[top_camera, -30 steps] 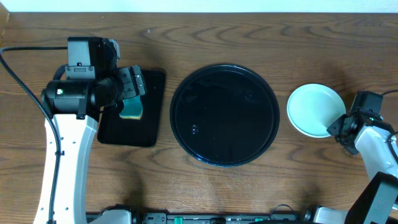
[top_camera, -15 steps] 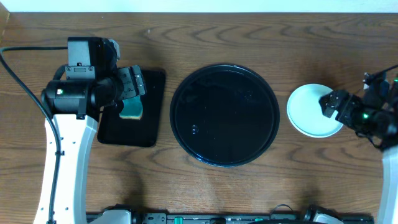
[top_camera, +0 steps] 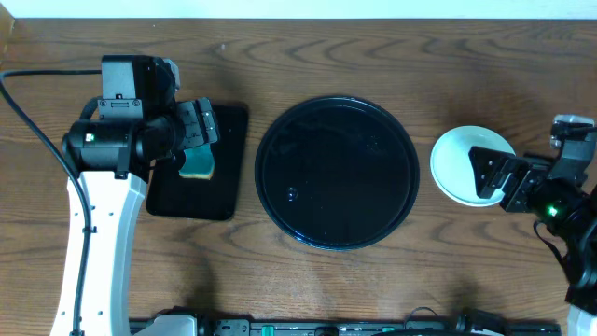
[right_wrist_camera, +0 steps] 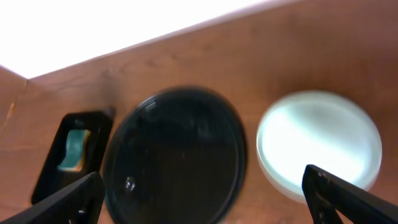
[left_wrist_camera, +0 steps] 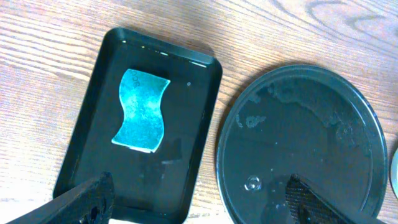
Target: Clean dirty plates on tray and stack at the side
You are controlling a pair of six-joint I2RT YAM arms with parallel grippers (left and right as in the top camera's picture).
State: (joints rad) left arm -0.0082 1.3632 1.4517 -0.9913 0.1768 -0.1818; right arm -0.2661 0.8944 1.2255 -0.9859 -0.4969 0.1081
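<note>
Pale blue-green round plates (top_camera: 462,163): stacked right of the glossy black round tray (top_camera: 336,173).
Right gripper (top_camera: 488,175): over the stack's right edge, jaws spread, empty.
Left gripper (top_camera: 199,128): over the black rectangular tray (top_camera: 187,198), jaws spread, empty.

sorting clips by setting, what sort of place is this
Likely a robotics lab bench staged for dishwashing, not a real kitchen: a left arm and right arm flank a wooden table holding a round black tray, a sponge in a small tray, and pale plates.
</note>
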